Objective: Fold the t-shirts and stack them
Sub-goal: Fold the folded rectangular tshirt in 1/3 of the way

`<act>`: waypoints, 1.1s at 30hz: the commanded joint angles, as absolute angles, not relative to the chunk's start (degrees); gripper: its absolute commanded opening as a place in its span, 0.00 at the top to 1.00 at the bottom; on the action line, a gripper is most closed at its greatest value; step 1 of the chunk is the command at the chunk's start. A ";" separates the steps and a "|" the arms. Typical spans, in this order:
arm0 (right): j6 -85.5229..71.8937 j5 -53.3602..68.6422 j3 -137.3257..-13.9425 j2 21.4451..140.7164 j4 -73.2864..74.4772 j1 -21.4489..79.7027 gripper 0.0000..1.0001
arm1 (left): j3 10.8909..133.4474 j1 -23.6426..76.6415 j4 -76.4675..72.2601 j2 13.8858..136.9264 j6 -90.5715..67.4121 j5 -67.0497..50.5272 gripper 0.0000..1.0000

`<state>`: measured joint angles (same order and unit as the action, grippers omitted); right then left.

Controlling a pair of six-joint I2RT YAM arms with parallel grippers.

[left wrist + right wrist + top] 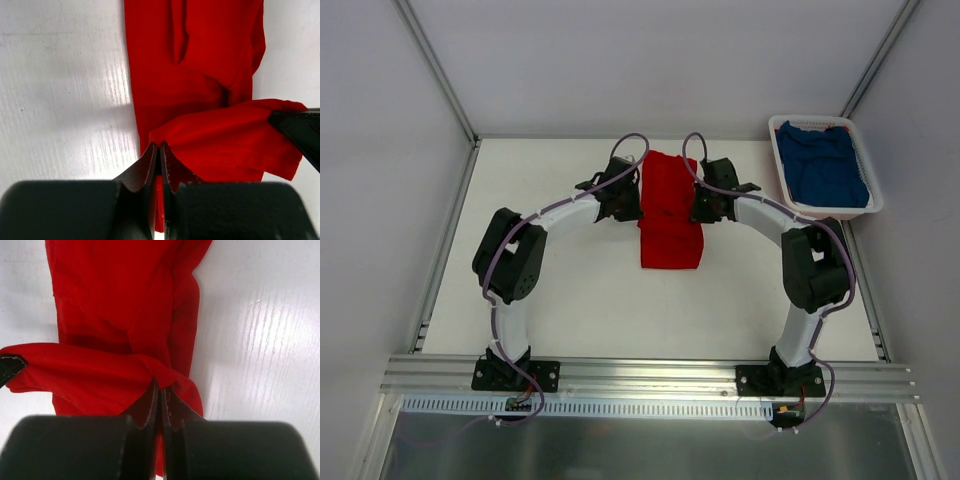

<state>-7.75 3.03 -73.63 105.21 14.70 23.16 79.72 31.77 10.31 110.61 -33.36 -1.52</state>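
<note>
Both arms are arched inward.
Left gripper (159,148) and right gripper (160,385) are clamped on the red t-shirt (670,235).

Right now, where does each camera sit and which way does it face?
Top external: above and behind the arms, looking down on the table, the red t-shirt and the blue t-shirt in the basket; both arms show.
Left wrist: on the left arm, looking past the left gripper, shut on the red t-shirt's edge.
Right wrist: the same for the right gripper.
Shared: both wrist views show the pinched red fold and the other gripper's tip.
</note>
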 commanded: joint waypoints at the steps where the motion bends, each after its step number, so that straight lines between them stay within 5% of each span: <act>1: -6.50 4.48 -77.42 106.78 13.18 22.15 1.00 | 83.23 30.68 9.49 111.79 -31.55 -2.90 1.00; 14: -6.85 5.01 -81.73 111.26 13.18 20.74 0.95 | 89.38 29.00 9.67 116.80 -30.67 -4.83 1.00; 17: -7.29 5.62 -83.23 112.32 13.27 20.22 0.79 | 90.35 28.48 9.58 117.95 -30.67 -5.18 0.74; 18: -7.38 5.45 -83.67 112.67 13.36 20.04 0.75 | 90.61 28.22 9.58 118.30 -30.50 -5.27 0.53; 21: -7.38 5.71 -84.81 113.20 13.80 19.78 0.63 | 91.05 27.78 9.58 118.56 -30.41 -5.45 0.26; 25: -7.29 5.80 -86.13 113.73 14.50 19.51 0.61 | 91.84 27.60 9.67 118.56 -30.32 -5.36 0.17; 33: -8.26 6.59 -89.47 114.78 15.20 18.72 0.61 | 93.78 26.72 9.84 119.36 -30.50 -6.06 0.17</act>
<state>-7.51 5.43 -86.24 114.19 15.20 19.33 91.31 27.62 10.15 118.85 -30.85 -4.62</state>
